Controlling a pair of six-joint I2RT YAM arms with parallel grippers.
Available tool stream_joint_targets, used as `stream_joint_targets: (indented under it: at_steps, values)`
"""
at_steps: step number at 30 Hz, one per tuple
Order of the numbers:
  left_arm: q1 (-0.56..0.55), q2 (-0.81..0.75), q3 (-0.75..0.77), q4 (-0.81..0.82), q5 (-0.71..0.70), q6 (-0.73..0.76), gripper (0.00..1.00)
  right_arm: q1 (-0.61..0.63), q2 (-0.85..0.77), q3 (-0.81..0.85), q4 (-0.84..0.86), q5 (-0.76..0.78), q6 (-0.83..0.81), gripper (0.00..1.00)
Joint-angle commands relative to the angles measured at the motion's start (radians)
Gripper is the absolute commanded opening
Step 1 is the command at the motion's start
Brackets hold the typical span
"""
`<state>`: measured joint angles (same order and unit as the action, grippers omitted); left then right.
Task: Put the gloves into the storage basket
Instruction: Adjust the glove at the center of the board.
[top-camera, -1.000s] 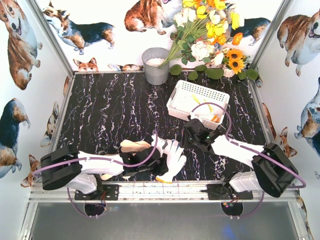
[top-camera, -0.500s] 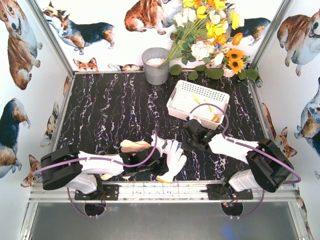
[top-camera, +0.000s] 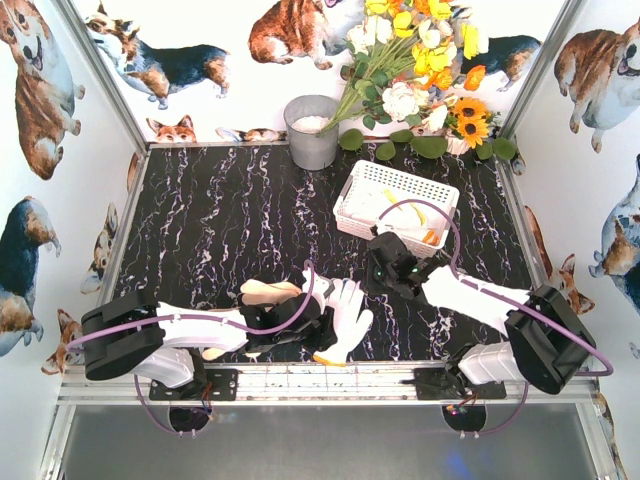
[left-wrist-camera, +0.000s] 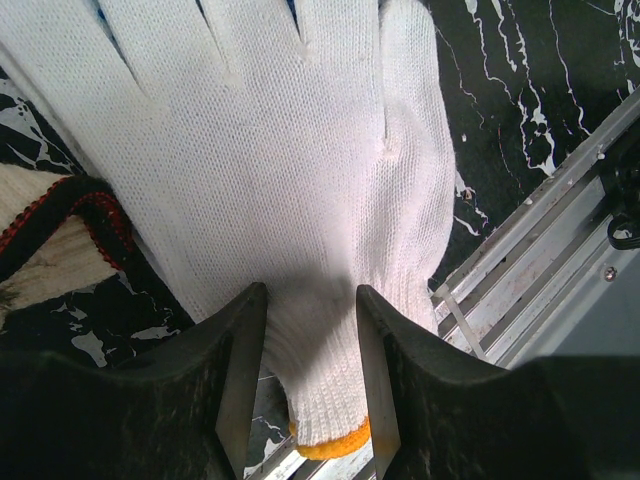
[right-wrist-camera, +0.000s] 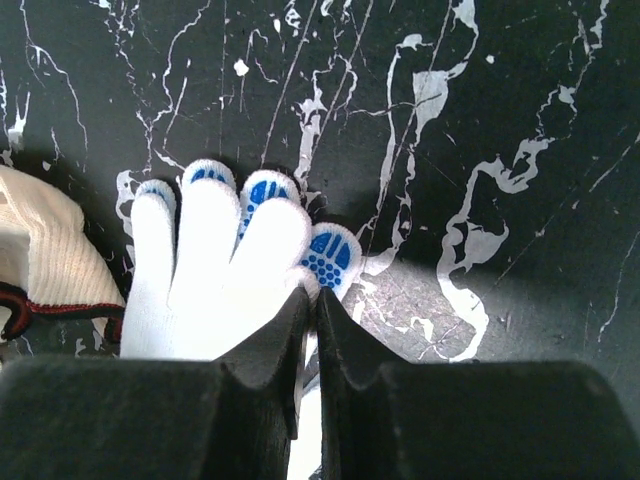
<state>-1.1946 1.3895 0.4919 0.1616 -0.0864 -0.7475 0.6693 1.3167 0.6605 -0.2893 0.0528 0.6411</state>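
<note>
A white knit glove (top-camera: 348, 312) with an orange cuff edge lies at the table's front, fingers pointing away. My left gripper (top-camera: 328, 338) is part open over its cuff; in the left wrist view the glove (left-wrist-camera: 280, 150) bunches between the jaws of the left gripper (left-wrist-camera: 310, 300). My right gripper (top-camera: 368, 288) is shut on the edge of one of its blue-dotted fingers; the right wrist view shows the glove (right-wrist-camera: 215, 270) pinched in the right gripper (right-wrist-camera: 312, 298). A cream glove with red-black trim (left-wrist-camera: 50, 250) lies beside it. The white storage basket (top-camera: 347, 192) stands behind, with gloves inside.
A grey metal bucket (top-camera: 312, 130) stands at the back beside a bunch of flowers (top-camera: 420, 60). The metal front rail (left-wrist-camera: 540, 230) runs just beyond the glove's cuff. The cream glove (top-camera: 268, 292) rests by the left arm.
The right gripper's jaws have closed onto the glove's finger. The left gripper and the glove have stayed where they were.
</note>
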Motion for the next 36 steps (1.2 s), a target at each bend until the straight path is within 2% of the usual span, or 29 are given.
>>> stream_joint_targets:
  at_steps: [1, 9, 15, 21, 28, 33, 36]
  values:
    - [-0.008, 0.005, -0.018, -0.034, 0.013, -0.001, 0.36, -0.004, 0.023, 0.059, 0.032, 0.002, -0.037, 0.08]
    - [-0.008, 0.003, -0.018, -0.029, 0.019, -0.001, 0.36, -0.004, 0.096, 0.071, 0.051, 0.012, -0.061, 0.08]
    - [-0.008, -0.014, -0.017, -0.026, 0.023, 0.006, 0.36, -0.004, 0.117, 0.074, 0.073, 0.011, -0.078, 0.12]
    - [-0.008, -0.052, 0.029, -0.070, -0.006, 0.012, 0.41, -0.004, 0.085, 0.096, 0.054, 0.006, -0.098, 0.25]
    - [-0.008, -0.140, 0.096, -0.194, -0.084, -0.026, 0.59, -0.004, -0.015, 0.103, -0.019, -0.034, -0.092, 0.42]
    - [-0.004, -0.203, 0.094, -0.280, -0.105, -0.086, 0.64, -0.004, -0.101, 0.078, -0.097, -0.139, -0.047, 0.47]
    - [0.002, -0.220, 0.074, -0.311, -0.089, -0.152, 0.62, -0.002, -0.164, 0.032, -0.127, -0.253, 0.029, 0.48]
